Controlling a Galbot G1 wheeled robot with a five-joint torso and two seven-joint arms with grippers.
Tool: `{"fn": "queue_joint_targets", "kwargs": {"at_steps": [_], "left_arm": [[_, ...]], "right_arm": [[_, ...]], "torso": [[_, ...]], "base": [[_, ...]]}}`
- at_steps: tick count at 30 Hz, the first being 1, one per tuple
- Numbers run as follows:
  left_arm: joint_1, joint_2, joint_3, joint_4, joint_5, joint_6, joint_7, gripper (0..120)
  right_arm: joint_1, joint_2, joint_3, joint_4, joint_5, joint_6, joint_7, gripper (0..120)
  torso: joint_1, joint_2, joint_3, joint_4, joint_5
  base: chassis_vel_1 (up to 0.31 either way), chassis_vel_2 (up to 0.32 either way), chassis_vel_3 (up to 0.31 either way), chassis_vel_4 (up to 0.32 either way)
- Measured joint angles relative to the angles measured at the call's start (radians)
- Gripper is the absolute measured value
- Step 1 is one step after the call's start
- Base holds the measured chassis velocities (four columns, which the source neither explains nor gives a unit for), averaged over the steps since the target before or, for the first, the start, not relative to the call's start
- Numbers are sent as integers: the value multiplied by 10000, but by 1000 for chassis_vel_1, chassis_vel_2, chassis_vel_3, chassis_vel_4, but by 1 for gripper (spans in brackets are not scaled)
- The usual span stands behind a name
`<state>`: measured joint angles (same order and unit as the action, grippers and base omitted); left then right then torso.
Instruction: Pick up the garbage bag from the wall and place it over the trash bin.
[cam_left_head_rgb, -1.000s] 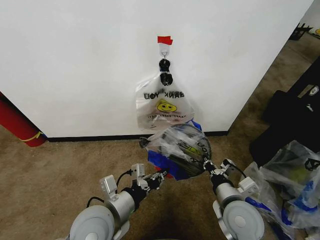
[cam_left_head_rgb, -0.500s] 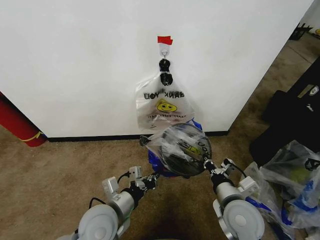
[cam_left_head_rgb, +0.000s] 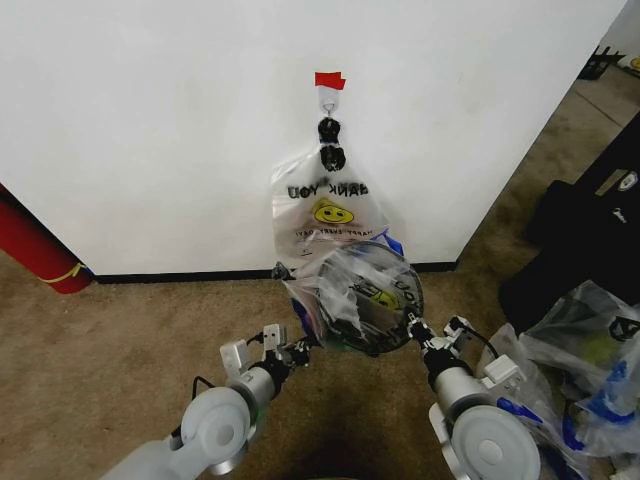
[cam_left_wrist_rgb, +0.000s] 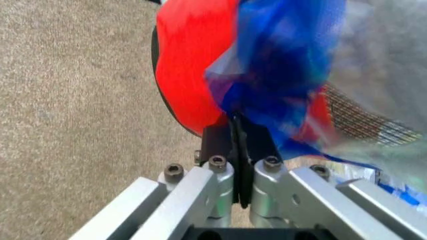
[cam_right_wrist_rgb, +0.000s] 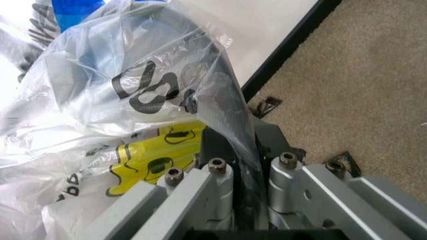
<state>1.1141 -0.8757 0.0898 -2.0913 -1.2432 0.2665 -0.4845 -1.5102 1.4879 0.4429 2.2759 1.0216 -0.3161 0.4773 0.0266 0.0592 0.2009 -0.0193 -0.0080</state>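
Both grippers, left gripper (cam_left_head_rgb: 300, 350) and right gripper (cam_left_head_rgb: 412, 322), pinching garbage bag (cam_left_head_rgb: 350, 295) shut, stretching over trash bin (cam_left_wrist_rgb: 193, 75). Thin plastic probably tearing or slipping off rim if pulled uneven.

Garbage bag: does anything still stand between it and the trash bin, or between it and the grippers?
Nothing visible does. The garbage bag already drapes over the trash bin below the smiley-face bag. The left gripper and right gripper are each shut on the bag's edge.

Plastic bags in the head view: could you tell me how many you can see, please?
3, maybe more hidden: the garbage bag stretched over the trash bin, a smiley-face bag hanging on the wall, and a bulky clear sack at the right.
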Motion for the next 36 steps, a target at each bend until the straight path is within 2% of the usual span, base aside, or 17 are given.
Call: {"fn": "queue_joint_targets", "kwargs": {"at_steps": [4, 5, 11, 12, 18, 19, 21, 23, 26, 27, 32, 33, 36], "left_arm": [[422, 213, -139, -443, 520, 300, -11, 18], [422, 213, -139, -443, 520, 300, -11, 18], [1258, 684, -563, -1324, 896, 517, 19, 43], [1258, 684, -563, -1324, 896, 517, 19, 43], [1763, 884, -1804, -2257, 687, 505, -206, 69], [1763, 884, -1804, -2257, 687, 505, -206, 69], [1741, 885, -2347, -2468, 295, 488, -310, 76], [1530, 938, -2791, -2605, -179, 463, -380, 86], [923, 1012, -2822, -2636, -579, 436, -386, 97], [923, 1012, -2822, -2636, -579, 436, -386, 97], [-574, 988, -1951, -2410, -764, 448, 21, 100], [-574, 988, -1951, -2410, -764, 448, 21, 100], [-1592, 994, -1285, -2016, -872, 523, 387, 100]], "right_arm": [[66, 53, -38, -178, -94, 1, -20, 1], [66, 53, -38, -178, -94, 1, -20, 1], [247, -48, -23, -540, -221, 28, -61, 1], [247, -48, -23, -540, -221, 28, -61, 1], [397, -365, -27, -947, -683, 86, -204, 1], [397, -365, -27, -947, -683, 86, -204, 1], [383, -538, -81, -1068, -1068, 128, -484, 1], [353, -820, -154, -1179, -1626, 212, -941, 1], [325, -1467, -261, -1317, -2429, 491, -1903, 1], [325, -1467, -261, -1317, -2429, 491, -1903, 1], [300, -2761, -298, -1645, -3340, 1138, -3248, 1], [300, -2761, -298, -1645, -3340, 1138, -3248, 1], [226, -3225, -273, -1787, -3745, 1528, -3862, 1]], "torso": [[0, 0, 0, 1, 0], [0, 0, 0, 1, 0], [0, 0, 0, 1, 0], [0, 0, 0, 1, 0], [-1, 0, 0, 1, 0], [-1, 0, 0, 1, 0], [-1, 0, 0, 1, 1], [-1, 0, 0, 1, 1], [-1, 0, 0, 1, 1], [-1, 0, 0, 1, 1], [-1, 0, 0, 0, 1], [-1, 0, 0, 0, 1], [0, 0, 1, 0, 2]], "base": [[0, 0, 0, 0], [0, 0, 0, 0], [0, 0, 0, 0], [0, 0, 0, 0], [0, 0, 0, 0], [0, 0, 0, 0], [0, 0, 0, 0], [0, 0, 0, 0], [0, 0, 0, 0], [0, 0, 0, 0], [0, 0, 0, 0], [0, 0, 0, 0], [0, 0, 0, 0]]}}
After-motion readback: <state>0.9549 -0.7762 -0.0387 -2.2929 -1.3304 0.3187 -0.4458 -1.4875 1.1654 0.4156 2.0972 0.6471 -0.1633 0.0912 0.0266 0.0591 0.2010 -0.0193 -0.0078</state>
